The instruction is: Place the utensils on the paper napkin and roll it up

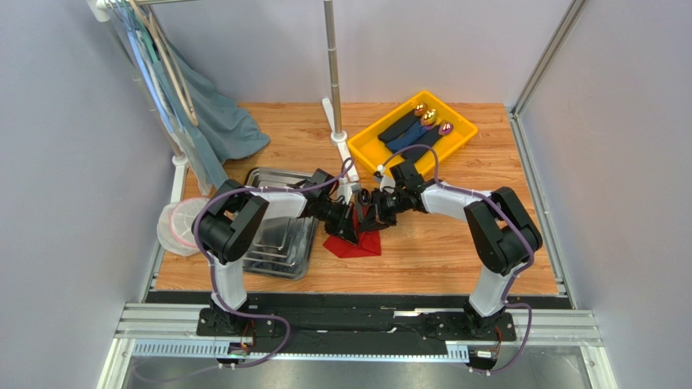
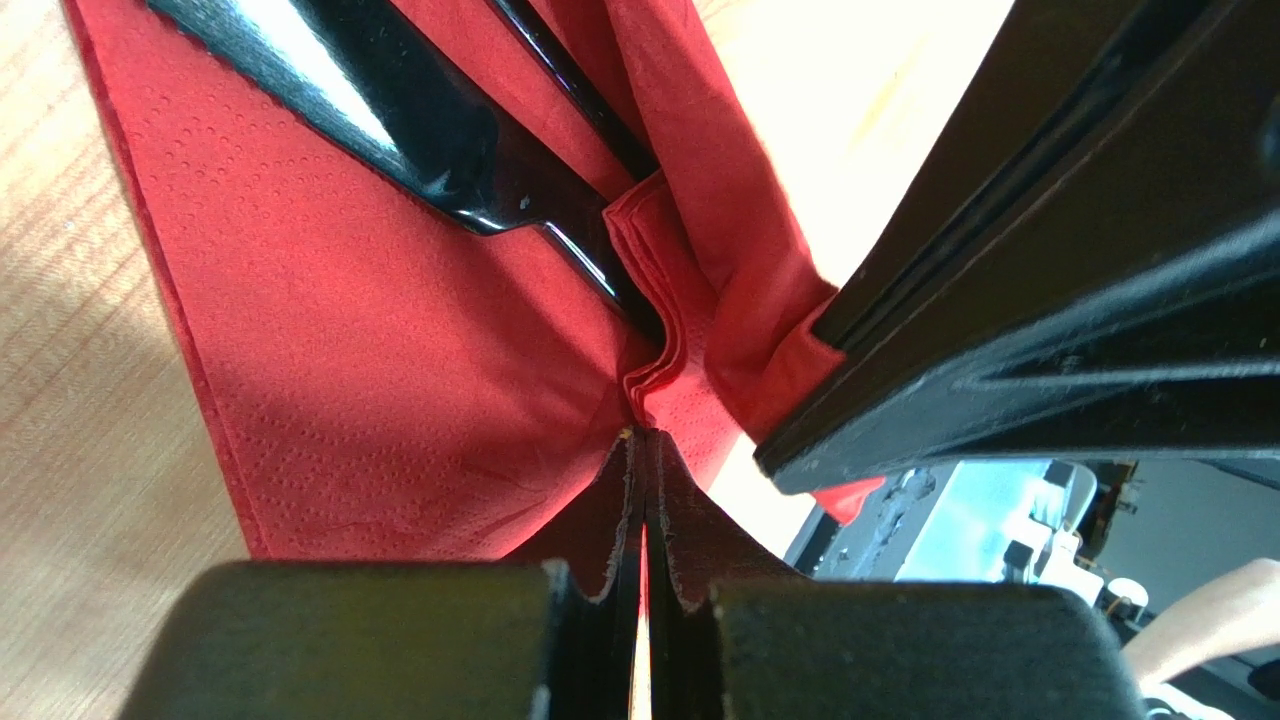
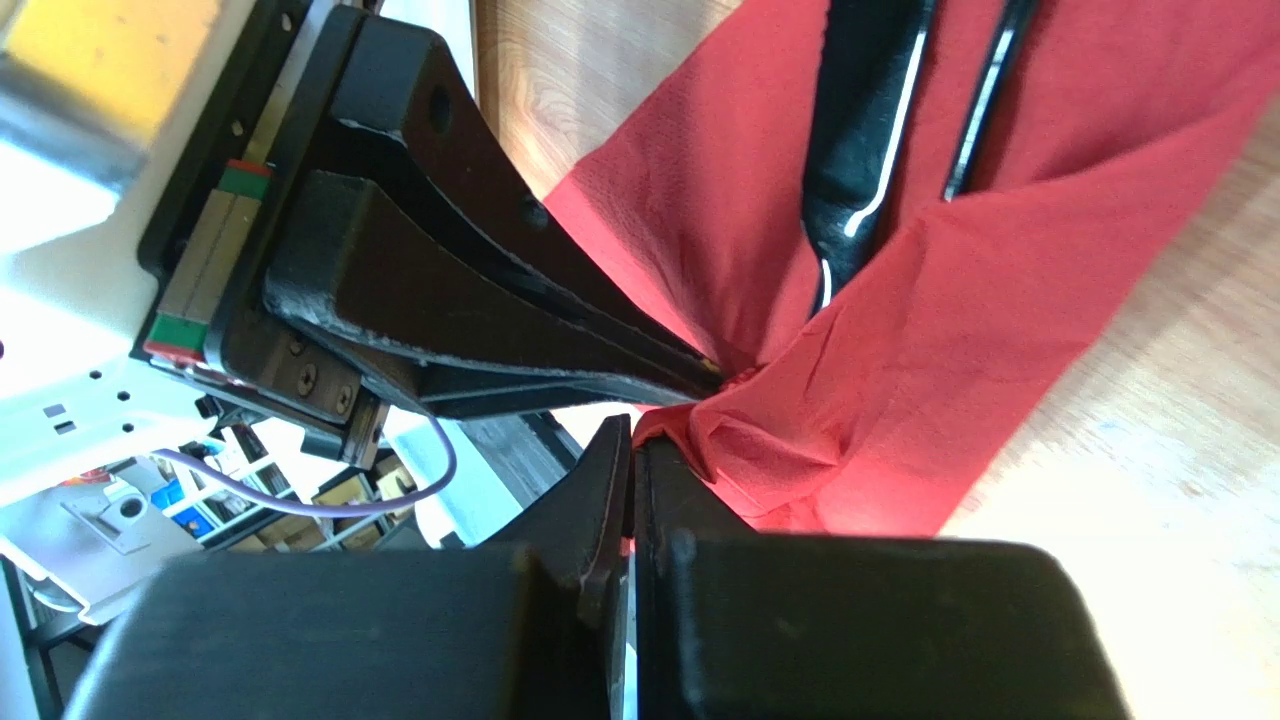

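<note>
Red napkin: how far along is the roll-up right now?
Done: the dark utensils lie on the red napkin. In hand: the left tool and right tool are both shut on a lifted fold of the napkin, drawn over one end of the utensils. Left: the roll itself. Most of the napkin lies flat, with the utensils largely uncovered.

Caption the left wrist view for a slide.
Left gripper pinching a fold of the red napkin, with black utensils lying on it, over the wooden table.
</note>
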Tool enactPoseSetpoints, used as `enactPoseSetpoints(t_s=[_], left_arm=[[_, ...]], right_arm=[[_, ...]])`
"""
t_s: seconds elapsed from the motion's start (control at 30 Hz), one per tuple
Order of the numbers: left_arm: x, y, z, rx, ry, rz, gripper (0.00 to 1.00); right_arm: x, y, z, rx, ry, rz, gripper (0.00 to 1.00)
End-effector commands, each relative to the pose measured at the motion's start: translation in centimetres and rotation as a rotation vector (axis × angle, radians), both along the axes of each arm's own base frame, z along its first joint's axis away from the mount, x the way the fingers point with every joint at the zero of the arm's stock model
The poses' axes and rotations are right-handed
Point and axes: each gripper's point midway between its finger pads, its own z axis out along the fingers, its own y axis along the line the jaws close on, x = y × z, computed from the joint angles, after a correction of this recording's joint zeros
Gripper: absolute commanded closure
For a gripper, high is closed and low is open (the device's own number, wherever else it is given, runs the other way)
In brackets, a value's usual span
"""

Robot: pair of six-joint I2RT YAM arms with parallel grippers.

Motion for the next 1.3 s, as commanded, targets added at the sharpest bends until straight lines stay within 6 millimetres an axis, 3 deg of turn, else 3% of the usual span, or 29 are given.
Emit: enactPoseSetpoints(t_s=[0.0,0.43,0.83,0.9,0.97,1.27], left_arm=[[0.8,-0.8,0.6,-0.021,-0.024,-0.008,1.00],[0.9,-0.4,1.1,-0.020,-0.039,-0.002,0.99],[0.6,1.8,5.0,-0.075,-0.204,-0.039,0.72],[0.5,2.1,5.1,-0.065,-0.228,-0.050,0.67],[0.5,2.2,5.3,-0.067,-0.244,-0.055,0.65],[0.3,1.5,6.6,-0.110,-0.443,-0.158,0.62]], right_arm=[[1.2,1.6,0.7,0.042,-0.047,0.000,1.00],[1.3,1.7,-2.0,0.013,-0.019,-0.002,1.00],[1.7,1.5,-3.5,-0.008,-0.013,0.000,0.99],[1.8,1.6,-3.3,-0.006,-0.012,-0.002,0.94],[1.9,1.8,-3.1,0.003,-0.012,-0.001,0.81],[1.7,2.1,-2.5,0.016,0.023,-0.008,0.60]])
